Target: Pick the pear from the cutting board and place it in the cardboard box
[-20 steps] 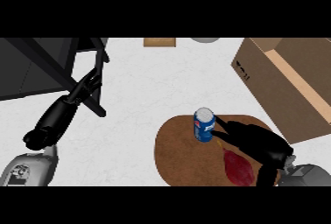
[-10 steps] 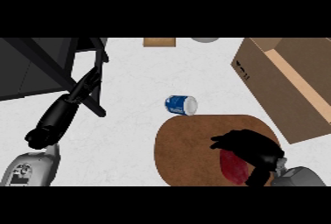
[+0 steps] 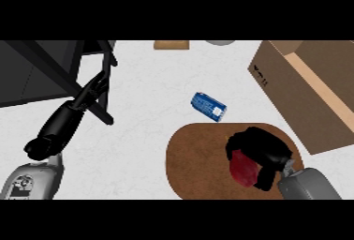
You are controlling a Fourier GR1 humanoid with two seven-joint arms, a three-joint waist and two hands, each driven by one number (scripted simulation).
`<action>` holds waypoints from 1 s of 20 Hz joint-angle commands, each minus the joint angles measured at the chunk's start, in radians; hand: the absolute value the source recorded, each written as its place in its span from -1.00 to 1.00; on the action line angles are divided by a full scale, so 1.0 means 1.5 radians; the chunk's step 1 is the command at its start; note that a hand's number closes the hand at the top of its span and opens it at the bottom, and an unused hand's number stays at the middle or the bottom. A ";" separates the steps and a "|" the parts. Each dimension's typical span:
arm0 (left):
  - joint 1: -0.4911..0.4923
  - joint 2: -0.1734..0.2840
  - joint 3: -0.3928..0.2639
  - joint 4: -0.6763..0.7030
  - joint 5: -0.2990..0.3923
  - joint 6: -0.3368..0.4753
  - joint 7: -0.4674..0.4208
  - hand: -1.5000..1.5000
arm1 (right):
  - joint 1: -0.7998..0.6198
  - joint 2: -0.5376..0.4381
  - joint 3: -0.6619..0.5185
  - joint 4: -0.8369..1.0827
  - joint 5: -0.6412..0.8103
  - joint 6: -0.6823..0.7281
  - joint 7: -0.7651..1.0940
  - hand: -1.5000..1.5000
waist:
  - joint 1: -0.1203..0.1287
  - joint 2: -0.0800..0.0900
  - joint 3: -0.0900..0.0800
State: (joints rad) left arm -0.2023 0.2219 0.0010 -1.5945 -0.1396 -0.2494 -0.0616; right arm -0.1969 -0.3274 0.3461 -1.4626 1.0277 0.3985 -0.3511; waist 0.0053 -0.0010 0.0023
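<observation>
A dark red pear lies on the round brown cutting board at the lower right. My right hand covers the pear from above and from the right, its fingers curled round the fruit, so only the pear's left side shows. The open cardboard box stands at the right edge, just beyond the board. My left hand rests at the left with straight fingers, far from the board.
A blue can lies on its side on the white counter just beyond the board. A large dark appliance fills the upper left. A small brown item and a grey one sit at the far edge.
The blue can, upright on the board a second ago, has tipped over and now lies off the board. My right hand moved a little to the left over the pear and curled round it.
</observation>
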 commanded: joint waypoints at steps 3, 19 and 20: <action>-0.012 0.000 -0.004 0.005 -0.003 -0.003 0.006 0.00 | -0.150 0.157 -0.118 0.136 0.036 -0.037 0.277 1.00 | 0.035 0.012 -0.002; -0.043 0.026 0.051 0.055 0.014 -0.013 -0.002 0.00 | -0.520 0.181 -0.212 0.394 0.149 -0.288 0.399 1.00 | 0.005 0.003 -0.002; -0.006 0.000 0.017 0.024 -0.003 0.001 -0.002 0.00 | -0.508 0.181 -0.221 0.379 0.158 -0.314 0.436 1.00 | 0.004 0.002 -0.002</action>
State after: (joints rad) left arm -0.2184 0.2167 -0.0023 -1.5800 -0.1341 -0.2717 -0.0746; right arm -0.9118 -0.0563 0.0426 -0.8845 1.2461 -0.0228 0.2309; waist 0.0298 0.0037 0.0026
